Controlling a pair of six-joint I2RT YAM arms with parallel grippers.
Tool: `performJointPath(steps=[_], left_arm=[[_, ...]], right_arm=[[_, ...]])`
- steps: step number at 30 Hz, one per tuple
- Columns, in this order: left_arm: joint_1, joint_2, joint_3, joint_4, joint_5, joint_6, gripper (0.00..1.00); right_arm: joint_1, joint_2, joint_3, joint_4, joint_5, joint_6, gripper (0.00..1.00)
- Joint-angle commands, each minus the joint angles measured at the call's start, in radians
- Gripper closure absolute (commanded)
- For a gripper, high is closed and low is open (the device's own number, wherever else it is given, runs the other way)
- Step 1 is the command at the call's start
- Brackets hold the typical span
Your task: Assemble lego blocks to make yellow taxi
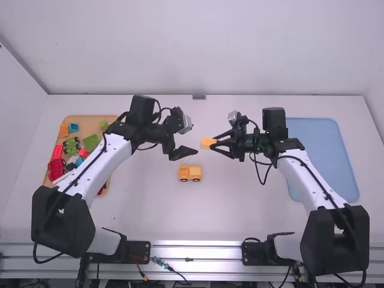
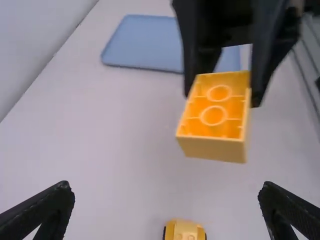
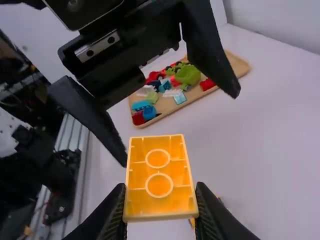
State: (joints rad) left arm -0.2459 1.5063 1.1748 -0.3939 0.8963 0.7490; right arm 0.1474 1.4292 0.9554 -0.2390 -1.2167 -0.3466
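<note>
On the white worktop (image 1: pixel 228 210), the blue tray (image 1: pixel 327 162) lies at the right side and the wooden tray (image 1: pixel 90 124), with loose blocks, at the left. The left tool (image 2: pixel 166 200) has its fingers spread; the right tool (image 3: pixel 160 197) pinches the yellow block (image 1: pixel 207 143) in the air. The small yellow car (image 1: pixel 191 173) stands near the middle. If a handover is meant, the left should grip the side walls squarely, and the right should release only after this grip is firm.
</note>
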Motion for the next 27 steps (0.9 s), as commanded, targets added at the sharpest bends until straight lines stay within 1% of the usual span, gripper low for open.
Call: performJointPath(steps=[1,2,5,6,8,10,11,14,16,17,18,19,22,25,27], left_arm=[[0.003,-0.002,-0.01,0.014,-0.05,-0.069,0.01],[0.006,-0.002,-0.01,0.019,-0.048,-0.007,0.01],[-0.001,-0.002,-0.01,0.018,-0.052,0.149,0.01],[-0.007,-0.002,-0.012,0.016,-0.061,0.239,0.01],[-0.027,-0.002,-0.018,0.041,-0.117,0.329,0.01],[-0.04,-0.002,-0.028,0.083,-0.17,0.328,0.01],[-0.057,-0.004,-0.045,0.137,-0.237,0.328,0.01],[-0.092,-0.01,-0.094,0.249,-0.313,0.327,0.01],[-0.108,-0.014,-0.134,0.32,-0.324,0.326,0.01],[-0.109,-0.017,-0.167,0.385,-0.341,0.306,0.01],[-0.109,-0.018,-0.171,0.394,-0.343,0.304,0.01],[-0.103,-0.024,-0.206,0.467,-0.37,0.273,0.01],[-0.102,-0.058,-0.28,0.595,-0.431,0.217,0.01],[-0.108,-0.102,-0.336,0.668,-0.452,0.167,0.01],[-0.107,-0.134,-0.354,0.672,-0.441,0.154,0.01]], right_arm=[[-0.004,-0.021,0.026,0.0,-0.014,0.124,0.8],[-0.002,-0.02,0.026,0.0,-0.014,0.151,0.8],[-0.005,-0.011,0.026,0.004,-0.017,0.215,0.76],[-0.008,-0.009,0.026,0.008,-0.018,0.249,0.76],[-0.018,-0.001,0.026,0.027,-0.02,0.324,0.76],[-0.021,0.006,0.026,0.046,-0.022,0.365,0.77],[-0.024,0.017,0.026,0.071,-0.021,0.411,0.77],[-0.025,0.04,0.026,0.122,-0.021,0.478,0.76],[-0.025,0.059,0.026,0.16,-0.024,0.536,0.77],[-0.023,0.076,0.026,0.192,-0.029,0.575,0.78],[-0.022,0.081,0.026,0.202,-0.031,0.586,0.78],[-0.02,0.1,0.026,0.237,-0.044,0.621,0.8],[-0.031,0.136,0.026,0.295,-0.047,0.686,0.8],[-0.048,0.168,0.026,0.345,-0.047,0.717,0.8],[-0.058,0.18,0.026,0.344,-0.047,0.716,0.8]])
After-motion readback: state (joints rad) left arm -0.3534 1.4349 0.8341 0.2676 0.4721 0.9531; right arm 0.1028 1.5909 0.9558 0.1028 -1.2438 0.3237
